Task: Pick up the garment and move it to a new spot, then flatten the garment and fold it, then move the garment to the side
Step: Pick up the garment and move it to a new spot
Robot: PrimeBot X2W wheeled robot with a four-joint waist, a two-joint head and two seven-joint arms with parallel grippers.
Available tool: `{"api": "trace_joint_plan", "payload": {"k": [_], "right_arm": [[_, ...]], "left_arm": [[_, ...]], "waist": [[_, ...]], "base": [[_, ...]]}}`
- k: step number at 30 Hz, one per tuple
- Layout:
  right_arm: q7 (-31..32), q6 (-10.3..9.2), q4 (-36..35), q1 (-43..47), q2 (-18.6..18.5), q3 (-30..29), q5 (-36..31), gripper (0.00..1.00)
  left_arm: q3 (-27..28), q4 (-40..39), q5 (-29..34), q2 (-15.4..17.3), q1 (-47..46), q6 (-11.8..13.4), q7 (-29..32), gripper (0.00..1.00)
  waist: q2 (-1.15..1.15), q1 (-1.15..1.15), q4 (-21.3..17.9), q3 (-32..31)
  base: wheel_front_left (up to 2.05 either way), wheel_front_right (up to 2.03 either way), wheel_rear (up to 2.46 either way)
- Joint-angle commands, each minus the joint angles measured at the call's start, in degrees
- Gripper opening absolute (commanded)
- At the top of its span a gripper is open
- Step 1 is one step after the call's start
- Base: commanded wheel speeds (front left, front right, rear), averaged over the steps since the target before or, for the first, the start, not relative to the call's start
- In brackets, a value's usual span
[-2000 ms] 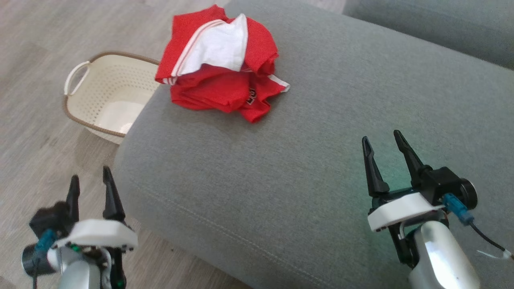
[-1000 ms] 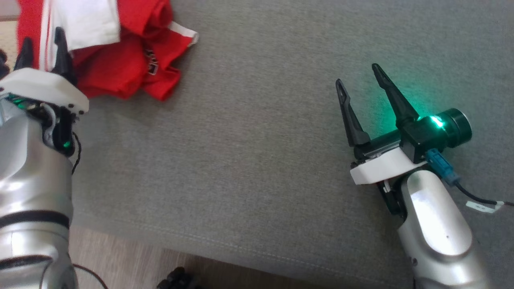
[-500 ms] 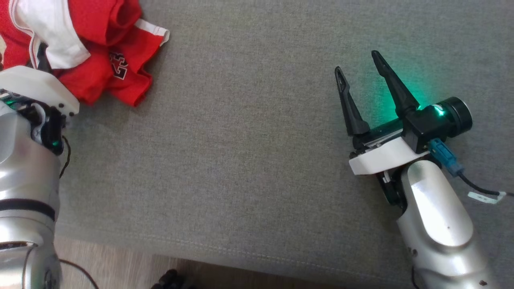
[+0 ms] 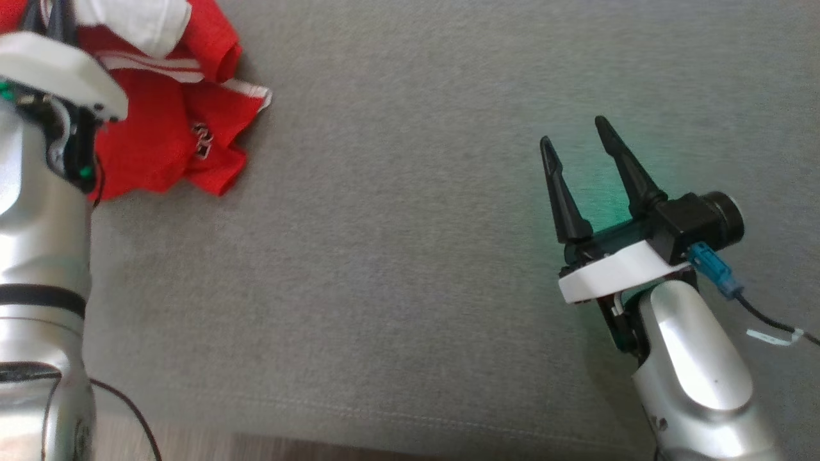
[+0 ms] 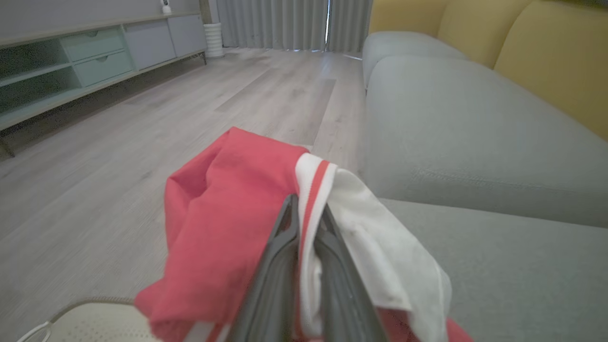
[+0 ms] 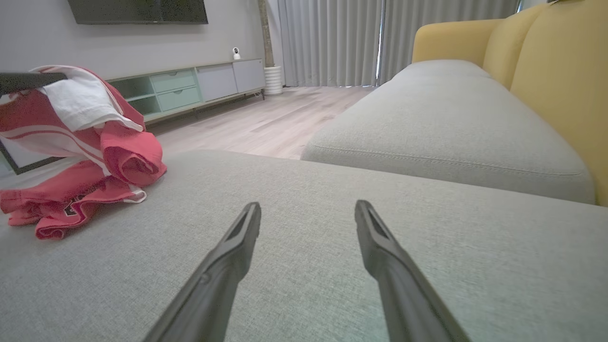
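Closed fingers of the left gripper [image 5: 306, 211] are pinching the red-and-white jersey [image 4: 160, 147] by its striped edge at the left end of the sofa cushion [image 4: 410, 256], the right gripper [image 4: 572, 130] is idling with fingers wide; best lifting slowly until trailing folds clear.

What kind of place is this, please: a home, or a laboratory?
Most likely a living room in a home. A grey sofa with yellow back cushions stands on a wood-look floor, a television hangs above a low cabinet, and long grey curtains hang behind.
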Motion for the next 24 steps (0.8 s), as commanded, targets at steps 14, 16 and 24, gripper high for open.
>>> {"api": "trace_joint_plan", "payload": {"k": [14, 16, 24], "right_arm": [[-0.6, 0.41, -3.9, 3.7, 0.7, 1.2, 4.5, 1.00], [-0.6, 0.41, -4.1, 4.1, 0.7, 1.4, 5.0, 1.00], [-0.6, 0.41, -4.4, 5.1, 0.7, 1.8, 5.7, 1.00]], "left_arm": [[-8.2, -15.8, -3.4, -6.2, 3.8, 0.0, -0.7, 0.00], [-9.5, -16.6, -4.1, -7.7, 5.3, 0.0, -0.7, 0.00], [-15.8, -20.4, -6.9, -11.1, 10.1, 0.0, -0.7, 0.00]], "waist": [[0.00, 0.00, -12.4, -7.0], [0.00, 0.00, -14.5, -7.6], [0.00, 0.00, -21.2, -8.3]], "base": [[0.00, 0.00, 0.00], [0.00, 0.00, 0.00], [0.00, 0.00, 0.00]]}}
